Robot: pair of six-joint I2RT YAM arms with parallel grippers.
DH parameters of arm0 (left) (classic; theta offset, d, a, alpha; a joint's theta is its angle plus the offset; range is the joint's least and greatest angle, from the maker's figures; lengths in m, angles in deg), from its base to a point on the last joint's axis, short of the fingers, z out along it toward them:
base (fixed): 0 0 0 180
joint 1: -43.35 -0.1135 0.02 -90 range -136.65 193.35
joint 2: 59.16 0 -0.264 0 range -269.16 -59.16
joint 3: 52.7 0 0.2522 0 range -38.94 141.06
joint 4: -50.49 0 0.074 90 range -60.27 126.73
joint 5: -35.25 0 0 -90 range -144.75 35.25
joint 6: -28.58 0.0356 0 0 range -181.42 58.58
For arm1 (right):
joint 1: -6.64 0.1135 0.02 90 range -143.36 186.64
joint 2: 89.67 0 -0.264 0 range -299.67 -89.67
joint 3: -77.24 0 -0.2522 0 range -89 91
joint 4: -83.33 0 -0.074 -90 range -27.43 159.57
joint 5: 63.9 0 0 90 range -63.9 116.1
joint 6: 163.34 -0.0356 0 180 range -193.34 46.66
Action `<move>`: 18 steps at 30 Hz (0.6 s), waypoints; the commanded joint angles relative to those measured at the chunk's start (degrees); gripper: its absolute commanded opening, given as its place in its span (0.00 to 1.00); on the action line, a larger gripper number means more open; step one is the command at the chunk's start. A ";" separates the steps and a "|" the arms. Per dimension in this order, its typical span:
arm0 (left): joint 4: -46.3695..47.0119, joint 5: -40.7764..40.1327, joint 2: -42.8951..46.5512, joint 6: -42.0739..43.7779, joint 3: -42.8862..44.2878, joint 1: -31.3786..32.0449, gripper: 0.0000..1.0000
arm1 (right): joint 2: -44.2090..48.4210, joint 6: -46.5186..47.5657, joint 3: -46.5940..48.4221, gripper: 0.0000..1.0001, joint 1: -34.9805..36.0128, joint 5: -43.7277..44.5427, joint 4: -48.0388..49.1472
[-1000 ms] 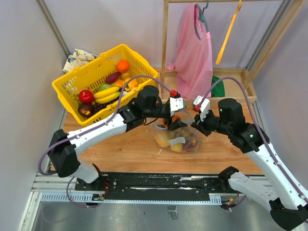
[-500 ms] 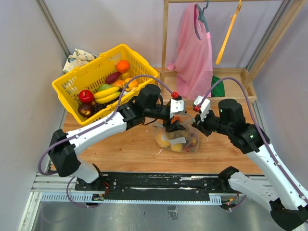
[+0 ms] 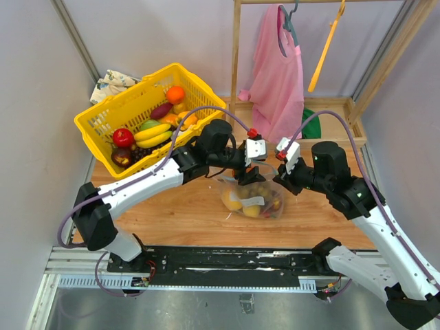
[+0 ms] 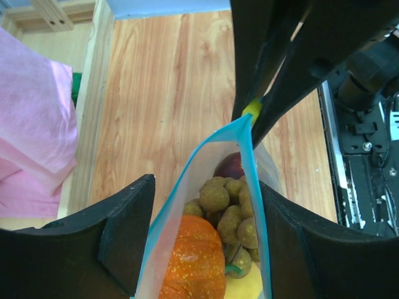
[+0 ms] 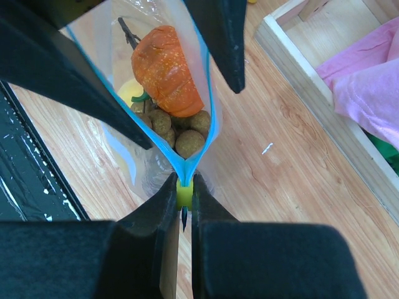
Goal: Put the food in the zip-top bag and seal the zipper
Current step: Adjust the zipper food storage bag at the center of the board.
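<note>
With the food (image 4: 196, 255) inside the zip-top bag (image 3: 251, 199) on the table (image 3: 185, 213), I pinch the zipper (image 4: 252, 187) end in my right claw (image 5: 182, 187) while my left claw (image 4: 206, 187), spread apart, straddles the open mouth, the sealing stage, where it likely must next close and slide along.

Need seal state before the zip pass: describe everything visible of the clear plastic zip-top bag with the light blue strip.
The clear crinkly plastic zip-top bag appears to rest on the wooden table, top held up. Its light blue zipper strip is spread open, unsealed. Inside: an orange pumpkin-like toy, a brownish grape cluster, a yellow piece and a dark red fruit. The right gripper is shut on a small yellow tab at one end of the strip; the left gripper, open, straddles the mouth.
</note>
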 commanded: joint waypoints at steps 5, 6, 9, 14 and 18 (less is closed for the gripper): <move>-3.12 0.40 -2.71 0.59 3.72 0.17 0.51 | 0.60 1.22 -0.60 0.01 1.28 -1.80 2.30; -3.69 0.58 -2.72 0.69 4.08 0.17 0.43 | 0.73 1.27 -0.62 0.01 1.24 -1.38 2.36; -4.09 0.88 -1.86 0.68 3.88 0.17 0.14 | 1.32 1.43 -1.10 0.04 1.28 0.27 2.70; 0.31 0.56 2.21 -0.10 -1.12 0.17 0.01 | 2.75 1.06 -3.09 0.13 1.28 1.87 4.67; 4.33 -0.76 6.16 -3.23 -4.94 0.16 0.00 | 4.78 0.77 -4.77 0.23 1.28 2.68 6.76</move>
